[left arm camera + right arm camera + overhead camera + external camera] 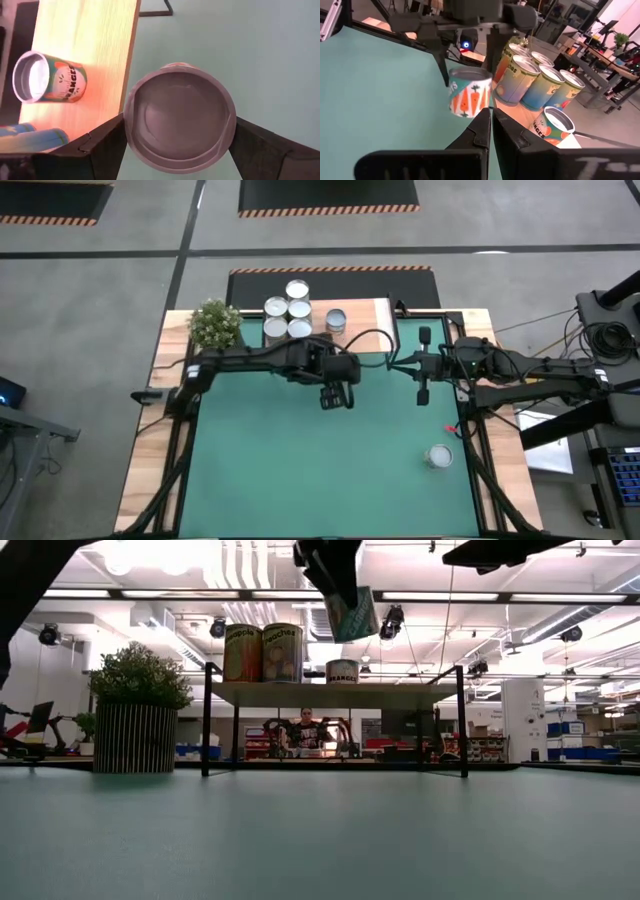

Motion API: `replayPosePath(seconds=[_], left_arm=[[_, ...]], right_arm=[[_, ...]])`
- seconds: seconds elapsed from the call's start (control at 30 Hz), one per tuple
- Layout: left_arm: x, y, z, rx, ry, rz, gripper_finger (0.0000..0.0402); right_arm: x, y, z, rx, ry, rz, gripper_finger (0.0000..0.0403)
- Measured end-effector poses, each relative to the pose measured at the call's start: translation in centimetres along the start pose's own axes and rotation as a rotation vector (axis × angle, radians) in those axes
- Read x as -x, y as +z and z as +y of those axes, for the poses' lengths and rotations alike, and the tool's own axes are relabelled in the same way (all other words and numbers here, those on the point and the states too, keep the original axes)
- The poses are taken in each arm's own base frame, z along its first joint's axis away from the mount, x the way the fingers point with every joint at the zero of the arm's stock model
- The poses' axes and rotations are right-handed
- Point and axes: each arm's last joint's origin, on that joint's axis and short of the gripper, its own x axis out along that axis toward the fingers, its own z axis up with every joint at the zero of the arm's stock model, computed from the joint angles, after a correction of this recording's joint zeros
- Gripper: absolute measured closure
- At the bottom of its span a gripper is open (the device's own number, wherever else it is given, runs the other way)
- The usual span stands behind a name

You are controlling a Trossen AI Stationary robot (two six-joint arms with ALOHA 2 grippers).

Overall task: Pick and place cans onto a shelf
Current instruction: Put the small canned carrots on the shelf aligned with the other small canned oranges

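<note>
Gripping a carrot-labelled can [468, 98] between its fingers [102, 150], the left gripper [337, 395] holds it in the air above the green table [300, 470], just in front of the shelf [335, 693]. 5 cans [287, 316] stand clustered on the shelf's left part, with 1 more can [336, 320] just to their right. Another can [438, 456] stands alone on the table near the right edge. The right gripper [423, 365], jaws closed and empty, waits at the table's far right. A potted plant [215, 324] sits at the far left.
</note>
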Motion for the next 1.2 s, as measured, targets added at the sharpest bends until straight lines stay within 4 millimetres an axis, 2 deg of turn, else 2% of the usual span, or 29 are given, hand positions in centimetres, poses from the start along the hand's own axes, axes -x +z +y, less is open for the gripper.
replayPosePath(seconds=[0.13, 0.37, 0.63, 0.77, 1.2], left_arm=[[-1.1, 0.5, 1.1, 0.004, 0.057, -0.017, 0.0115], [-1.8, 2.8, 3.3, 0.061, 0.132, -0.215, 0.0115], [-3.2, 2.7, 6.4, 0.120, 0.145, -0.196, 0.0115], [-4.7, 2.2, 6.9, 0.148, 0.058, -0.157, 0.0115], [-7.4, 1.2, 6.9, 0.144, 0.064, -0.080, 0.0101]], right_arm=[[0.1, 0.0, 0.0, 0.000, 0.000, 0.000, 0.0394], [0.0, 0.0, 0.0, -0.001, 0.000, 0.000, 0.0394], [0.0, 0.0, 0.0, -0.002, -0.001, 0.000, 0.0394], [0.0, 0.0, 0.0, -0.002, -0.001, 0.000, 0.0394], [0.0, 0.0, 0.0, -0.002, -0.001, 0.000, 0.0394]])
